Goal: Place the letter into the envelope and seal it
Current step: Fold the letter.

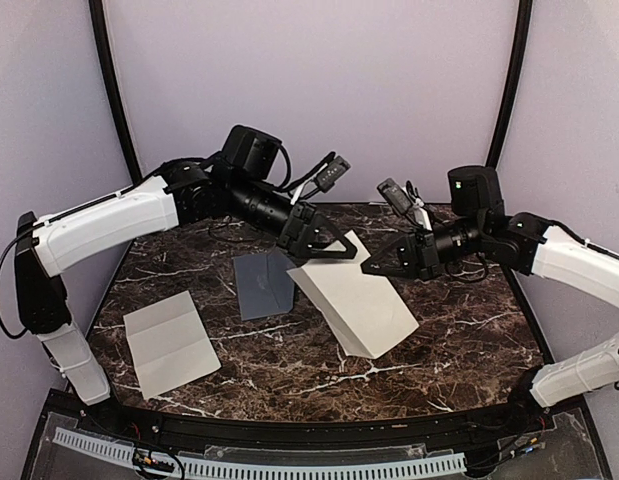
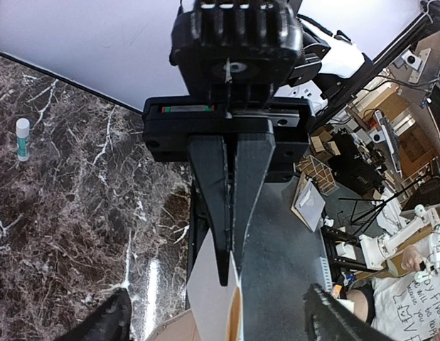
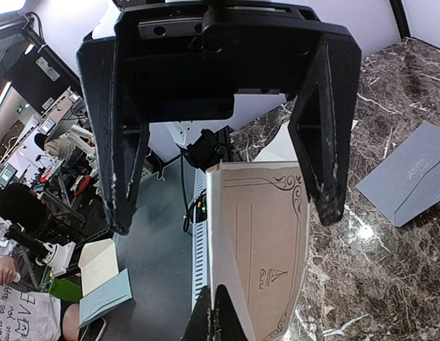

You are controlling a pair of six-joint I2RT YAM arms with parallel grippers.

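Barely started tbh. Holding the letter [image 1: 354, 300] tilted up just right of the envelope [image 1: 262, 283], right jaws clenched on its edge, left jaws released around it. Yet to slide it in and seal.

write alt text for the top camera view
Two robot arms meet over a dark marble table at a tilted cream sheet: the right fingers are shut on its edge, the left fingers open around its top corner. A grey envelope and a second cream sheet lie flat to its left.
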